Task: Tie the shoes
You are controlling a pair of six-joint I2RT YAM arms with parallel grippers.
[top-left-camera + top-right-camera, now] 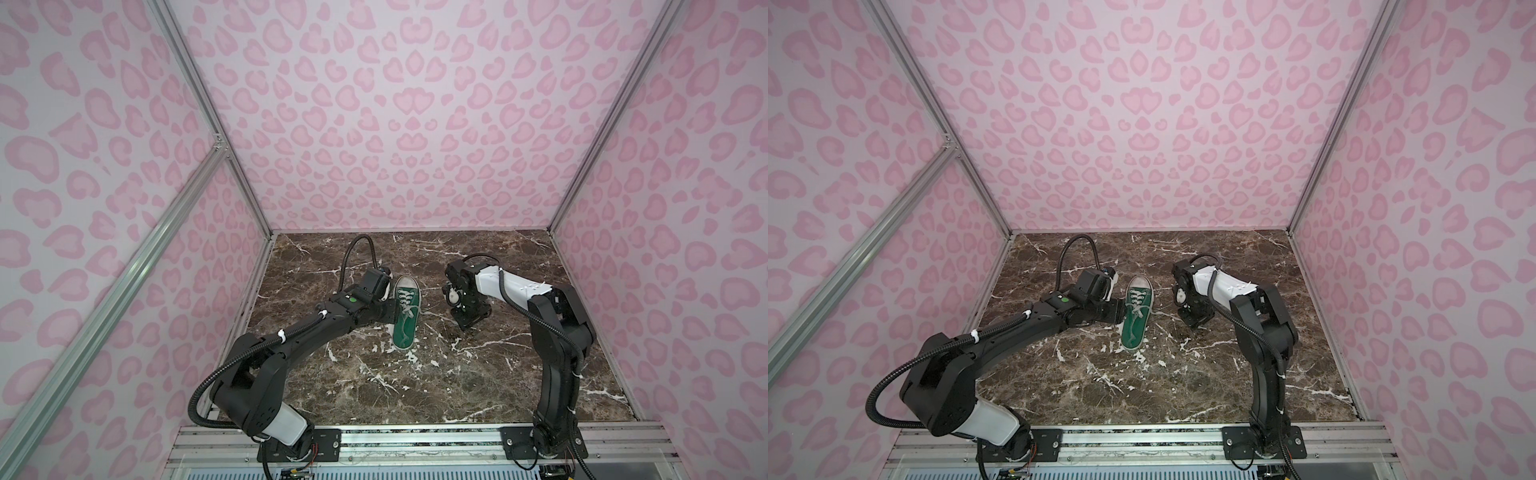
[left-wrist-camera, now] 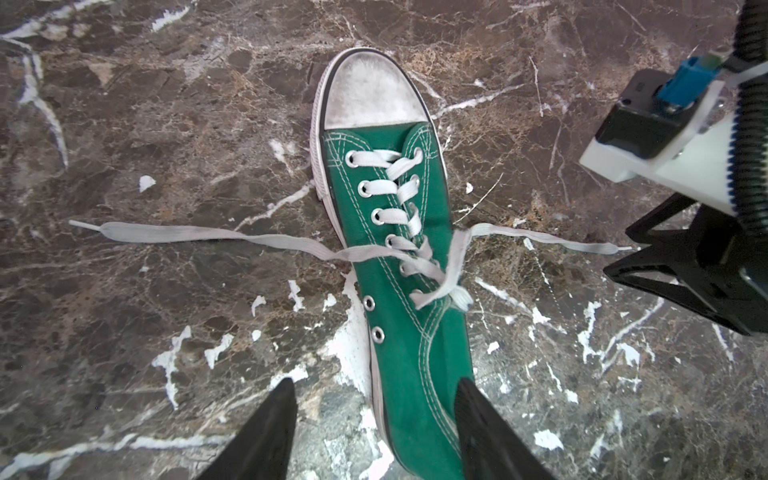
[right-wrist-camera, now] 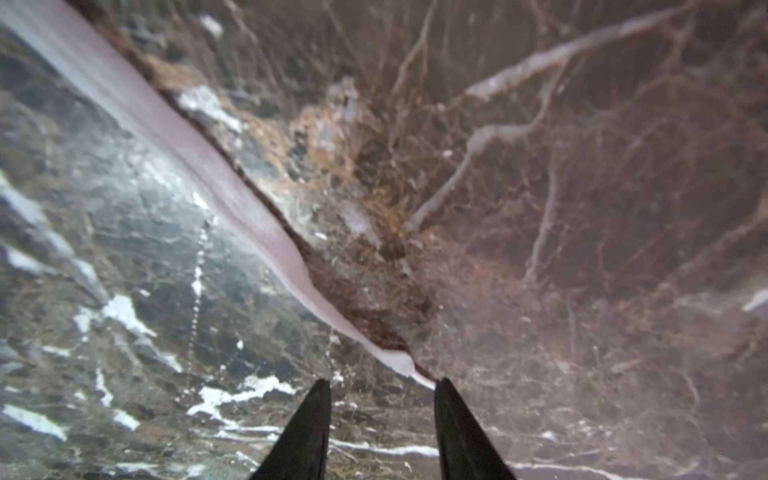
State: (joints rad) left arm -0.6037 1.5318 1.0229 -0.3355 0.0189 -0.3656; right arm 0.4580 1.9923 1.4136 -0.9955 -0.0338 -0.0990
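- The left arm [image 1: 291, 336] is stretching low and forward from its base, its forearm running nearly level behind the fingers.
- The left wrist [image 1: 365, 297] is sitting just behind the fingers, carrying its camera block above them.
- The left gripper [image 2: 376, 386] is pointing forward and down, its two black fingers [image 2: 266, 436] standing wide apart.
- The right arm [image 1: 557, 332] is rising steeply from its base, bending at a high elbow and folding down toward the fingers.
- The right wrist [image 1: 461, 286] is hanging above the fingers, tipped downward.
- The right gripper [image 3: 383, 383] is pointing down, its fingers [image 3: 465, 436] showing a narrower gap than the left pair.
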